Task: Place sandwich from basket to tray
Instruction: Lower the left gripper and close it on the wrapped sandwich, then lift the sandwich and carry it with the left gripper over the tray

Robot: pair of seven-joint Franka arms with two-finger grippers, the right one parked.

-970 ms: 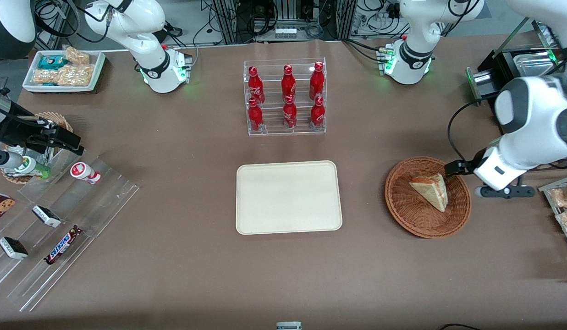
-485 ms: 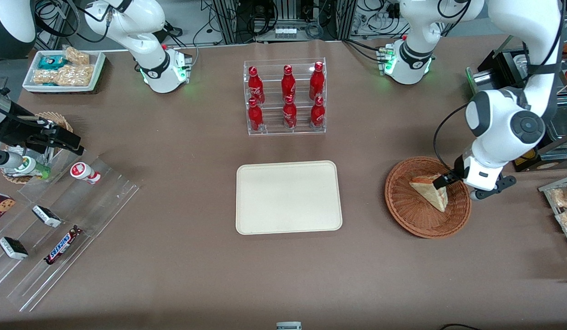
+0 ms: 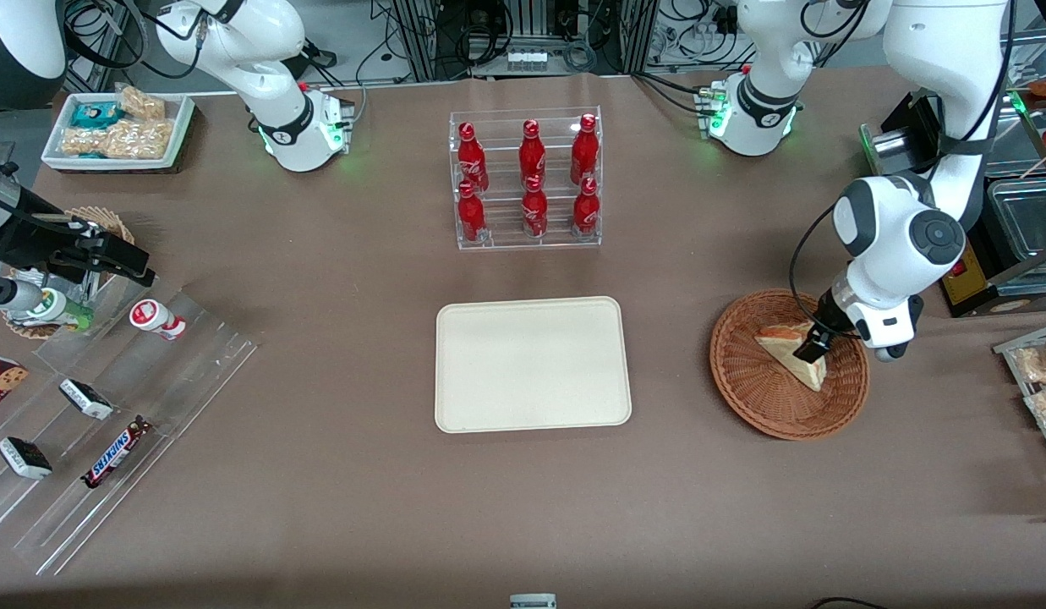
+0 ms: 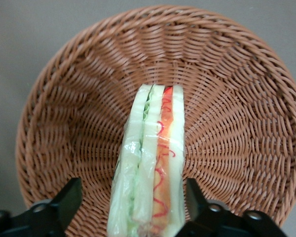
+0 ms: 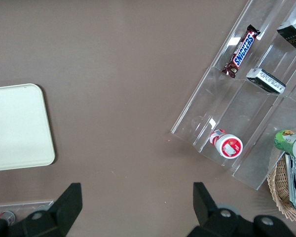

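Note:
The sandwich (image 3: 780, 346) lies in the reddish-brown wicker basket (image 3: 759, 402), cut edge up, showing red, orange and green filling in the left wrist view (image 4: 153, 163). The left gripper (image 3: 814, 345) is down over the sandwich, on its part toward the working arm's end. Its jaws are open, one black finger (image 4: 64, 202) on each side of the wedge (image 4: 133, 207), with a gap between the fingers and the wrap. The basket's weave (image 4: 79, 113) fills that view. The cream tray (image 3: 531, 364) lies bare beside the basket, toward the parked arm's end, and shows in the right wrist view (image 5: 15, 128).
A clear rack of red bottles (image 3: 527, 182) stands farther from the camera than the tray. Clear acrylic steps with snack bars (image 3: 108, 406) lie at the parked arm's end. A tray of packaged snacks (image 3: 1038, 381) and a black box (image 3: 954, 127) sit at the working arm's end.
The left arm has swung in from the working arm's end and come down over the basket. Its open fingers now straddle the sandwich. The sandwich has not moved.

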